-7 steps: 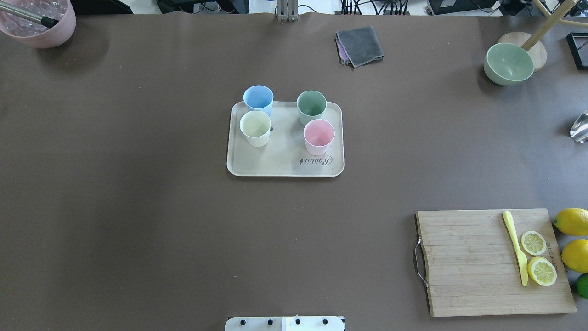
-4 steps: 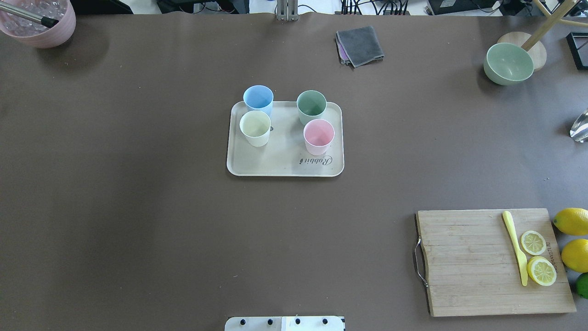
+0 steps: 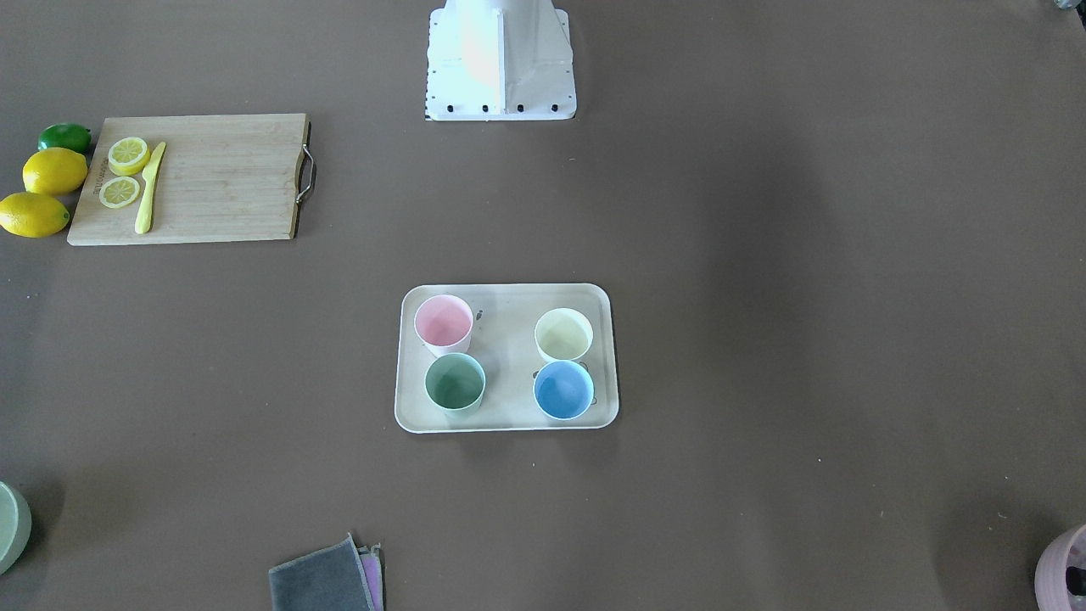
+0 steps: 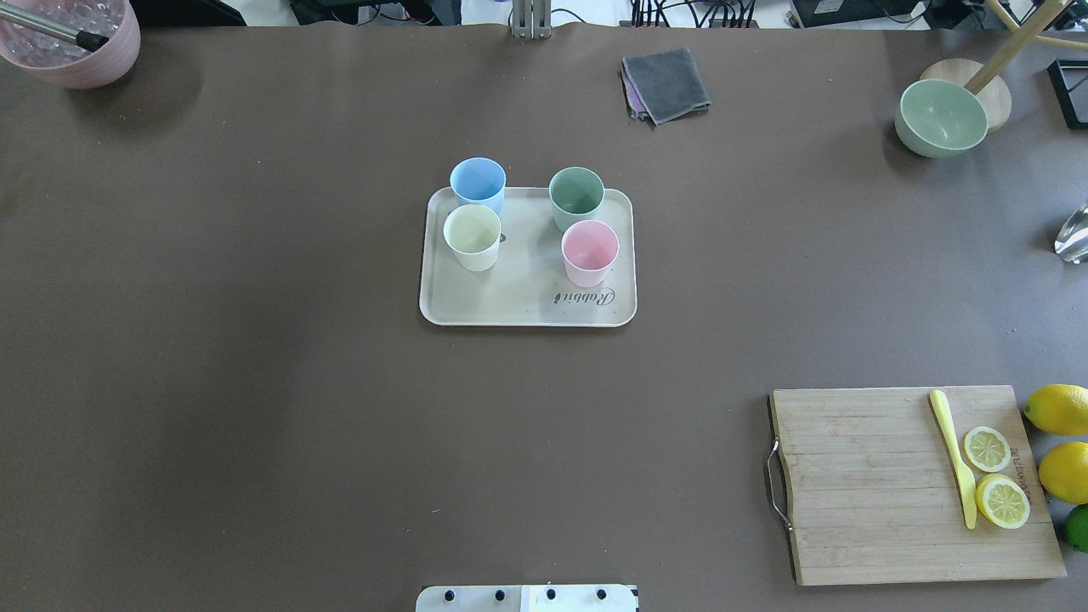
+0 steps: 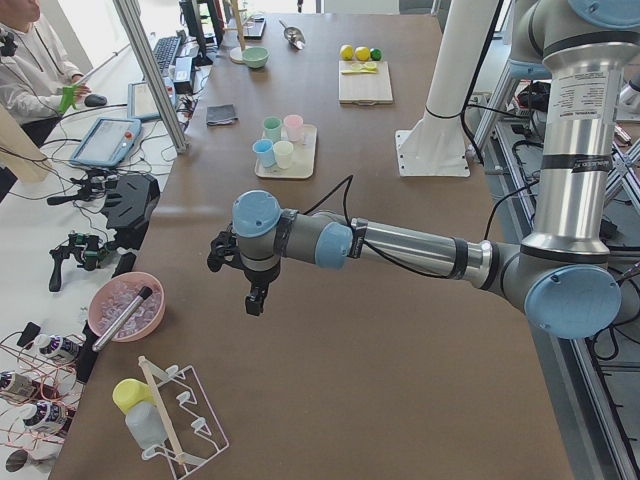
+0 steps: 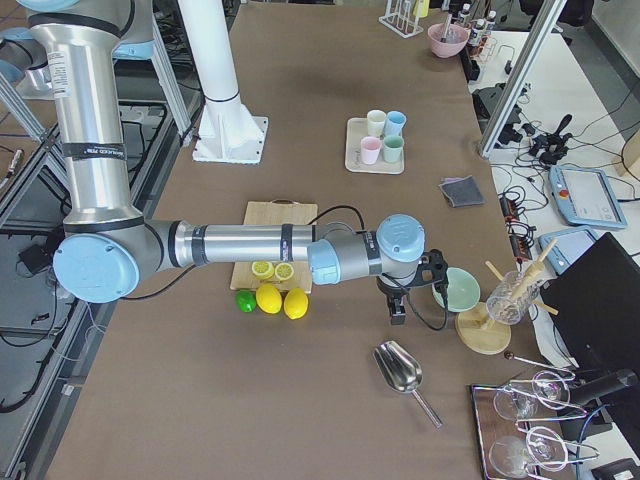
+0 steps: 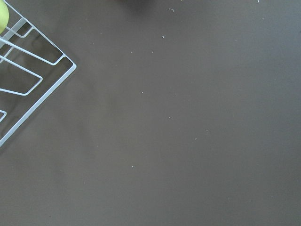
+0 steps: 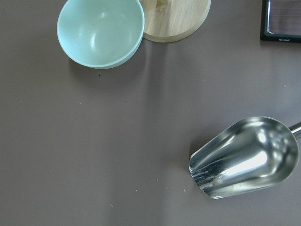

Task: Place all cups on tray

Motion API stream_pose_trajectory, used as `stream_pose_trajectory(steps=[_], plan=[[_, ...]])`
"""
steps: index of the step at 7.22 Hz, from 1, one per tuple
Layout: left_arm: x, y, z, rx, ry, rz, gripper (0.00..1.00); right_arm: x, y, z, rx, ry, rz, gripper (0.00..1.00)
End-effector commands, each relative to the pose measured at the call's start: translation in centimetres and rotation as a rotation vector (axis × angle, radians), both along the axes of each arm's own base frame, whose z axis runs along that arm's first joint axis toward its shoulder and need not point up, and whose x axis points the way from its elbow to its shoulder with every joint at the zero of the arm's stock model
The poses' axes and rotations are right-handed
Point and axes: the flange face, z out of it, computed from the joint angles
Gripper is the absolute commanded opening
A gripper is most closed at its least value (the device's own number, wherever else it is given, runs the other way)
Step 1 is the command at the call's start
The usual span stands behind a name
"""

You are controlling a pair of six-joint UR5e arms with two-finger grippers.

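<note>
The cream tray (image 4: 527, 297) with "Rabbit" lettering lies at the table's middle. All four cups stand upright on it: light blue (image 4: 478, 181), cream-white (image 4: 472, 234), sage green (image 4: 576, 194) and pink (image 4: 589, 249). The front-facing view shows the same four on the tray (image 3: 507, 356). Neither gripper shows in the overhead or front views. My left gripper (image 5: 252, 300) hangs over bare table far to the tray's left. My right gripper (image 6: 397, 315) hangs far to its right, near the green bowl. I cannot tell whether either is open or shut.
A wooden cutting board (image 4: 867, 484) with lemon slices and a yellow knife lies front right, lemons beside it. A grey cloth (image 4: 665, 83), a green bowl (image 4: 941, 117) and a pink bowl (image 4: 68, 38) sit along the back. A metal scoop (image 8: 244, 157) and a wire rack (image 7: 23, 80) lie under the wrists.
</note>
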Motion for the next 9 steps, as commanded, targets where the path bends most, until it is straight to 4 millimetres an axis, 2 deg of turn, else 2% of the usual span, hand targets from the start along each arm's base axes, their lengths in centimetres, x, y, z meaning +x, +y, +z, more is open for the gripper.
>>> stream_pose_trajectory(steps=[1,2,4,6,7,8,9], plan=[[-0.1,0.3,0.2,-0.004,-0.001,-0.001,0.97,0.6,1.5,0.6,0.003,0.012,0.008,1.00],[0.0,0.3,0.0,0.000,-0.002,0.002,0.97,0.7,2.1,0.4,0.006,0.023,0.015,1.00],[0.1,0.2,0.5,-0.010,-0.007,0.002,0.97,1.2,2.4,1.4,-0.003,0.082,0.027,1.00],[0.1,0.3,0.8,-0.016,-0.008,0.002,0.97,0.8,1.6,-0.1,0.016,0.086,0.021,1.00],[0.1,0.3,1.0,-0.019,-0.009,0.002,0.97,0.0,1.3,0.0,-0.017,0.086,0.001,1.00],[0.0,0.3,2.0,-0.039,-0.009,0.001,0.97,-0.6,-0.1,-1.8,-0.078,0.088,-0.011,1.00],[-0.2,0.6,2.5,-0.048,-0.009,-0.002,0.97,-0.7,-0.2,-2.0,-0.121,0.096,-0.016,1.00]])
